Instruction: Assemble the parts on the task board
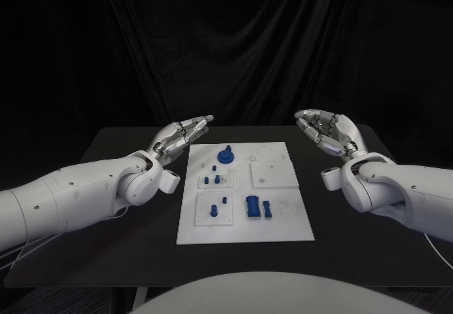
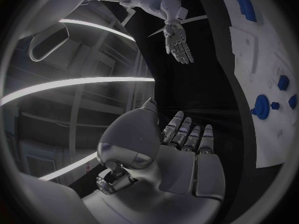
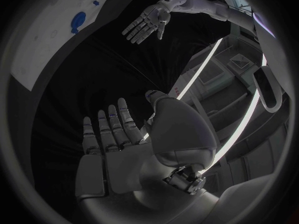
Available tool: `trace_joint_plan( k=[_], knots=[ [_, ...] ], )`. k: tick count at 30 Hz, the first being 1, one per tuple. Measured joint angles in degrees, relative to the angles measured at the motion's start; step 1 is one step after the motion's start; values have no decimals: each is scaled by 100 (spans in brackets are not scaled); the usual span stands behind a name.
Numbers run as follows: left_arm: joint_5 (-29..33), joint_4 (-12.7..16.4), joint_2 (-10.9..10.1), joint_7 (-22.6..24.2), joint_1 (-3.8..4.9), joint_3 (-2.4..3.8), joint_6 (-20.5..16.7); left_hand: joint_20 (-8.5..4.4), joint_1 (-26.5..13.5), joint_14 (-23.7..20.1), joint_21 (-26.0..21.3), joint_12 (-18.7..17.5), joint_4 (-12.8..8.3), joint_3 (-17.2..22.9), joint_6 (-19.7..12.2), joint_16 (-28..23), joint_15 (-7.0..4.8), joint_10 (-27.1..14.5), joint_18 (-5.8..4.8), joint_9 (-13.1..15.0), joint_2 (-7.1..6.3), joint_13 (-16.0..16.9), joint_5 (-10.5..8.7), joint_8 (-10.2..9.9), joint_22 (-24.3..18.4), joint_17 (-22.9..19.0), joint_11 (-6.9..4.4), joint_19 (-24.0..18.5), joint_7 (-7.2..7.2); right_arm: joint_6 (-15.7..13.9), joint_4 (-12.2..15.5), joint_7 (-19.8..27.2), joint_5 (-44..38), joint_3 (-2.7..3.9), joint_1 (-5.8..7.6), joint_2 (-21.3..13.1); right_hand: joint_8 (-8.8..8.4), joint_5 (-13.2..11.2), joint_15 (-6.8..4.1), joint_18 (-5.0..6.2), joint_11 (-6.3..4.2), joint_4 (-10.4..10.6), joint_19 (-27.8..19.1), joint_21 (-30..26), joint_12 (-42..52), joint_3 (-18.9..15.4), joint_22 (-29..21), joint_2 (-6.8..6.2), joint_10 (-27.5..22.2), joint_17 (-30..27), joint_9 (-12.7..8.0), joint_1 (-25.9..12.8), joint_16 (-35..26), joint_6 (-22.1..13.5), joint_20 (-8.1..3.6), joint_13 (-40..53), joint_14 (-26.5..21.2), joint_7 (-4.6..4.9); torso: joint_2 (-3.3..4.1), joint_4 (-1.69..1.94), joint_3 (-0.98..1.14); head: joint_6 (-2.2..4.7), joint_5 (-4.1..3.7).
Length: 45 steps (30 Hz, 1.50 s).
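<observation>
The white task board (image 1: 283, 229) lies in the middle of the black table. On it stand several blue parts: a round knobbed piece (image 1: 226, 156) near the far edge, small pegs (image 1: 215, 177) below it, and a larger blue block (image 1: 254, 206) toward the near side. My left hand (image 1: 182, 136) hovers raised beside the board's far left corner, fingers apart and holding nothing. My right hand (image 1: 326, 131) hovers off the far right corner, palm inward, fingers gently curved and empty. The left wrist view has my left hand (image 2: 181, 159), the board (image 2: 264, 64) and the right hand (image 2: 177, 40).
The black table (image 1: 113, 248) has bare surface on both sides of the board. A dark curtain hangs behind the table's far edge. In the right wrist view my right hand (image 3: 124, 149) faces the left hand (image 3: 146, 22) across the board (image 3: 47, 40).
</observation>
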Motion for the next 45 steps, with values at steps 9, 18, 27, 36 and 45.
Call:
trace_joint_plan(
  k=[9, 18, 27, 36, 45],
  knots=[
    [329, -81, 68, -1, -80, -7, 239, 101, 211, -38, -45, -173, -1, -350, -587, -22, 30, -298, 64, -54, 141, -35, 90, -39, -59, -15, -380, 6, -486, 506, -147, 28, 170, 0, -55, 45, -601, -55, -67, 320, -275, -7, -339, -14, -9, -860, -612, 309, -868, -459, -934, 311, -168, -570, 77, -755, -824, -317, -20, 26, 36, 0, -37],
    [414, -136, 108, -24, -119, -5, 300, 8, -634, -115, -142, -359, -186, -276, -992, -69, -15, -553, 62, -140, -24, -114, -57, -138, -176, -29, -531, -31, -756, 651, -191, 20, 221, 33, -83, 74, -798, -395, -161, 367, -422, -221, -530, -81, -249, -1048, -780, 312, -1094, -668, -1163, -502, -256, -975, -114, -1031, -1090, -529, -25, 36, 36, 30, -50],
    [446, 163, 67, -113, -172, 236, -87, -290, -2677, -114, -213, -744, -644, 119, -1371, -68, -386, -736, -38, -210, -441, -183, -465, -200, -273, -39, -612, -61, -779, 344, 60, -142, 609, 804, -370, 467, -1169, -1055, -559, 131, -635, -681, -677, -133, -914, -1048, -1069, 200, -1497, -839, -1552, -2379, -551, -1704, -544, -1314, -1391, -722, 0, 12, 36, 374, -48],
    [623, 773, -12, -347, -302, 681, -1328, -626, -4039, -113, -233, -972, -939, 382, -1594, -68, -589, -760, -442, -226, -721, -197, -735, -221, -294, -40, -637, -56, -778, -336, 324, -530, 1412, 1395, -637, 823, -1241, -1495, -713, -46, -666, -987, -725, -135, -1358, -1047, -1452, 173, -1603, -870, -1756, -3630, -931, -2192, -808, -1704, -1463, -765, 69, -43, 33, 1114, -57],
    [875, 1345, -86, -646, -426, 1079, -2893, -877, -5008, -104, -233, -1019, -1279, 813, -1995, -68, -639, -761, -531, -230, -1120, -202, -1139, -221, -295, -39, -637, -65, -788, -621, 336, -725, 1741, 1415, -652, 838, -1242, -1812, -750, -358, -666, -1307, -717, -135, -1679, -1046, -1646, 168, -1645, -880, -1797, -4529, -1117, -2536, -1166, -1893, -1466, -784, 117, -85, 30, 1527, -62]
  ],
)
